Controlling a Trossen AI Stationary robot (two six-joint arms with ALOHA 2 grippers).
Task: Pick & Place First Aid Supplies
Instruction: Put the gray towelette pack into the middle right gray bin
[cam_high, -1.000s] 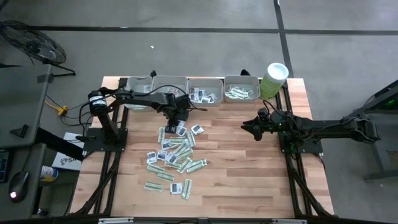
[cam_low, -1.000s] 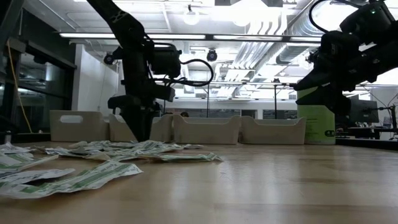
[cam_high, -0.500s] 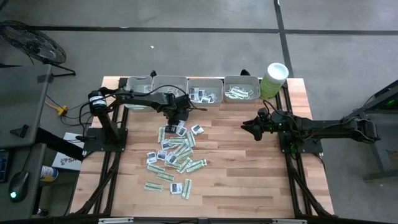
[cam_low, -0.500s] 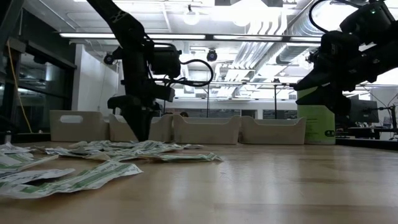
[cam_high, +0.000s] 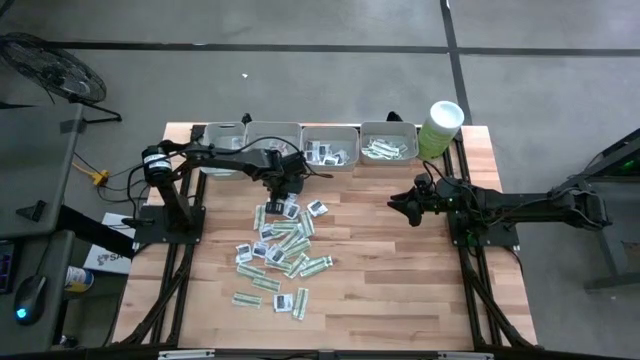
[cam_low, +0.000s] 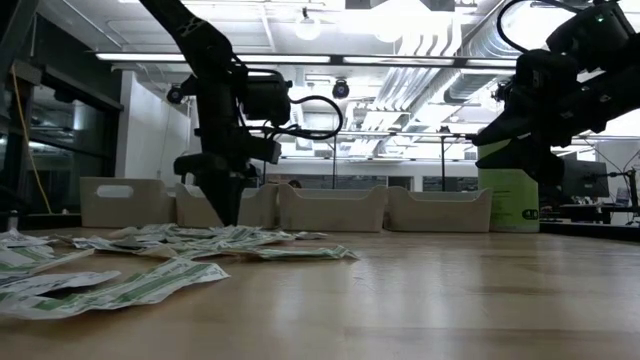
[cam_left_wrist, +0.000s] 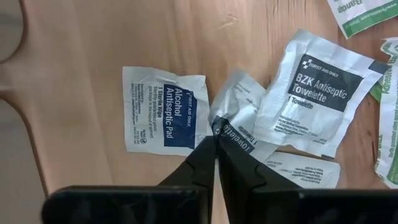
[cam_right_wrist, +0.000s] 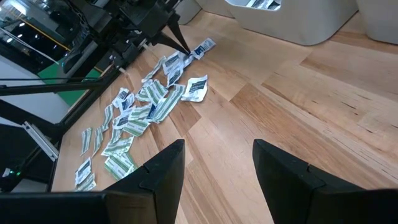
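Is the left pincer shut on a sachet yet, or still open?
Shut. In the left wrist view the left pincer has its fingertips together, pinching the corner of a crumpled towelette sachet on the table.

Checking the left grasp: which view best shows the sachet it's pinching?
Left wrist view: left gripper shut on the crumpled towelette sachet, corner pinched. High view shows only the pile; low view, edge-on; right wrist view, distant.

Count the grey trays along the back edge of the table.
4, side by side in a row along the back edge: first tray at the left end, second tray, third tray holding squarish white packets, fourth tray holding pale green strips, beside the green tub.
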